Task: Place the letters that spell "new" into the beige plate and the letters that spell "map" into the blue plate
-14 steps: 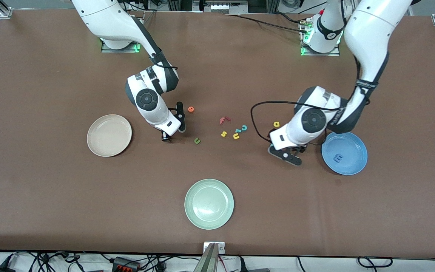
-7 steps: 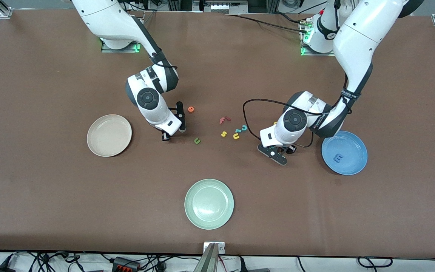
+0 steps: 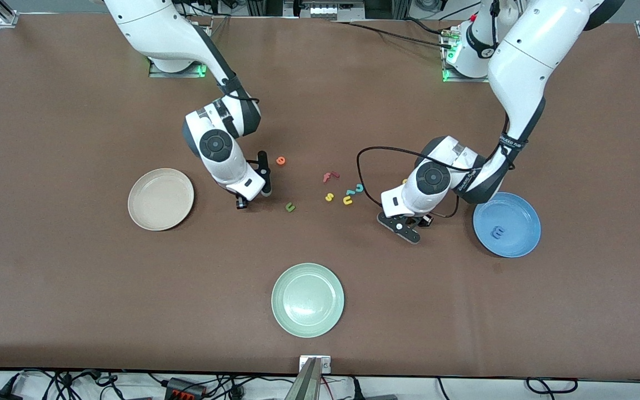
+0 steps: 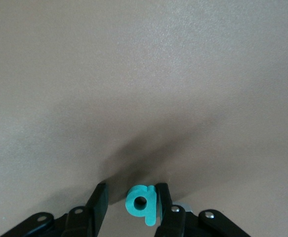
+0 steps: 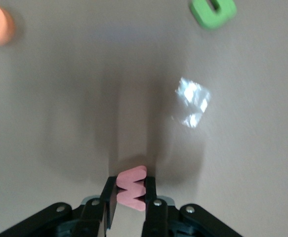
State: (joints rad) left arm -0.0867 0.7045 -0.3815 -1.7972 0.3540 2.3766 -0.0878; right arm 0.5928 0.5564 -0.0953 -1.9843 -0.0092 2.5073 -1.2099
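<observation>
In the right wrist view my right gripper [image 5: 130,185] is shut on the salmon w [image 5: 132,190], just above the table between the beige plate [image 3: 160,199] and the green n [image 3: 290,207]. The orange e [image 3: 280,160] lies close by. My left gripper [image 4: 132,192] is low over the table near the blue plate [image 3: 525,214]. The teal p [image 4: 141,202] stands between its fingers, touching one, with a gap to the other. The blue m [image 3: 498,232] lies in the blue plate. Only a sliver of the yellow a [image 3: 405,181] shows past the left arm.
A red f [image 3: 329,176], yellow s [image 3: 329,196], yellow u [image 3: 348,200] and teal c [image 3: 359,188] lie clustered mid-table between the two grippers. A pale green plate [image 3: 308,300] sits nearer to the front camera. A black cable loops beside the left wrist.
My left arm moved down near the blue plate and its fingers narrowed around the teal p. My right gripper closed on the w and barely shifted.
</observation>
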